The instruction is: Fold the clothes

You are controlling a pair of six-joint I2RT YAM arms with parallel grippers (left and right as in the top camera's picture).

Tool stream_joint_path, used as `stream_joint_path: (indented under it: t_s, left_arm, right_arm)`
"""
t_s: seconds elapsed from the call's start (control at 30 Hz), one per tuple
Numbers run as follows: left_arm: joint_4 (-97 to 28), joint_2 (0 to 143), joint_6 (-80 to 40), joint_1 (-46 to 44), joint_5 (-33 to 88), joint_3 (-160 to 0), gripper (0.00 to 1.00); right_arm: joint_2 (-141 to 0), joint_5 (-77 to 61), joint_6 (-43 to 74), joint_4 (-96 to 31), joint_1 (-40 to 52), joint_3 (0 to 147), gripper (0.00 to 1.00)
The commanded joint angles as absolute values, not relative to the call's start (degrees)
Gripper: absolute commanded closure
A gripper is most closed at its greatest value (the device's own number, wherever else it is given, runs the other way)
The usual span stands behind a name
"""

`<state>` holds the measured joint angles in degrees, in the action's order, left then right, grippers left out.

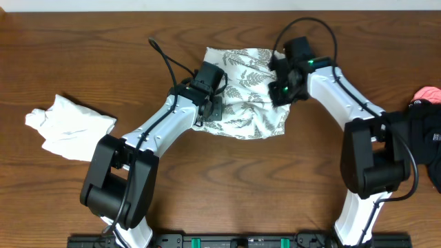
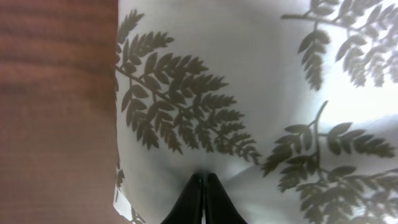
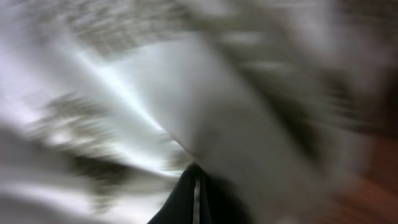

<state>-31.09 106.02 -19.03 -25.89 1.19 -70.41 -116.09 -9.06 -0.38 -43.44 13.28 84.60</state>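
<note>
Nearest the left wrist lens, at the bottom centre of the frame, the black fingertips (image 2: 189,205) of the left jaws are pressed together, pinching a small pucker of the fern-print garment (image 2: 249,93). Its cream cloth and grey-green leaves fill the right and centre of that frame, with a straight edge running down against the brown bench (image 2: 56,112) on the left. In the right wrist view, heavily blurred, the fingertips (image 3: 180,202) of the right jaws are likewise closed at the bottom centre, and creases of the same pale cloth run in to them, so they grip it too. From overhead the fern-print garment (image 1: 244,89) lies rumpled at the upper centre of the bench (image 1: 241,179), the left arm (image 1: 158,124) reaching its left edge and the right arm (image 1: 344,89) its upper right edge. A white garment (image 1: 65,124) lies crumpled well apart at the left. A black garment (image 1: 433,148) sits at the right edge, with something pink-red (image 1: 428,91) just above it, too cropped to identify.
</note>
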Motion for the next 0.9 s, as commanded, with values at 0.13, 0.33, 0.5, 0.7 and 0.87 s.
stream_joint_path:
  t_s: [0.13, 0.33, 0.5, 0.7, 0.87]
  left_arm:
    - [-32.1, 106.2, -18.2, -25.7, 3.7, -70.3, 0.94]
    - [-30.5, 105.7, -18.2, -25.7, 3.6, -70.3, 0.94]
    - [-28.3, 104.5, -18.3, -25.3, 3.6, -70.3, 0.94]
    - [-26.9, 103.6, -18.3, -23.2, 3.6, -70.4, 0.94]
    - [-27.1, 103.1, -18.3, -20.7, 3.7, -70.4, 0.94]
  right_arm:
    - [-113.9, -21.7, -5.3, -45.9, 10.0, 88.6, 0.87]
    - [-111.8, -41.8, -13.2, -49.6, 12.4, 89.5, 0.89]
    - [-112.6, -37.3, -13.4, -50.1, 16.0, 89.0, 0.95]
    - [-114.2, -33.7, -13.4, -53.1, 18.2, 87.2, 0.97]
    - [-114.4, -19.7, -9.4, -58.0, 17.4, 84.4, 0.99]
